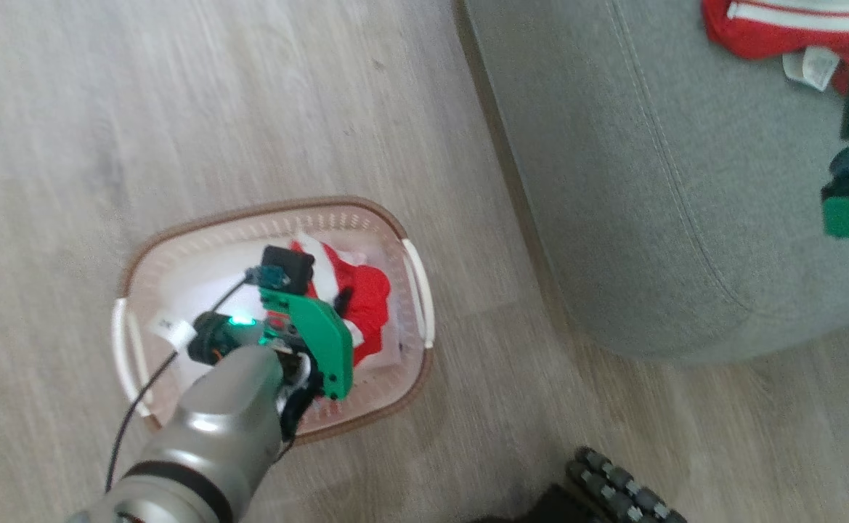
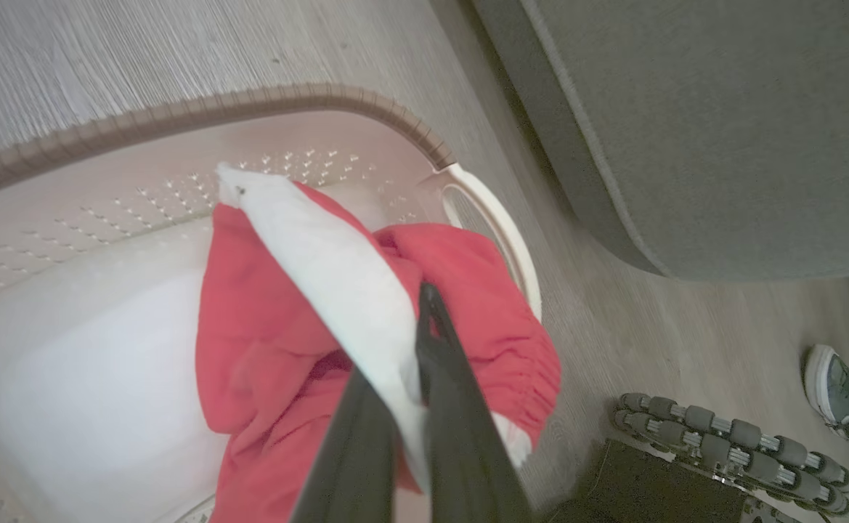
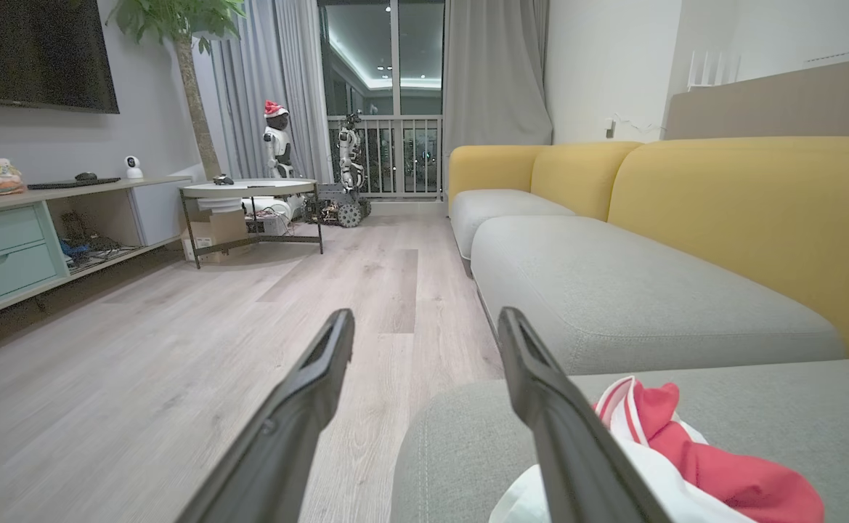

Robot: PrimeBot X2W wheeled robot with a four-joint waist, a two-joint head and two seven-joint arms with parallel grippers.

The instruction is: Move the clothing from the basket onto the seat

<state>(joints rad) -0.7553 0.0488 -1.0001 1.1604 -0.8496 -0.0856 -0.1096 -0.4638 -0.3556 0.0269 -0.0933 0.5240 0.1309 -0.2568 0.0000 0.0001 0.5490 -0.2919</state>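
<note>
Grasp step: left gripper (image 2: 424,305) pinched shut on red clothing (image 2: 264,319) in basket (image 2: 177,112), 7 o'clock in head view. Right gripper (image 3: 424,327) wide open, empty, by seat (image 1: 649,181) at 2 o'clock. Next, probably: lift clear of basket, swing to seat.

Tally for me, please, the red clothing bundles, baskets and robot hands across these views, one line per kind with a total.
Red clothing: 2, the basket bundle and the seat bundle
Basket: 1
Hands: 2, the left hand shut on the basket bundle, the right hand open
Total: 5
</note>
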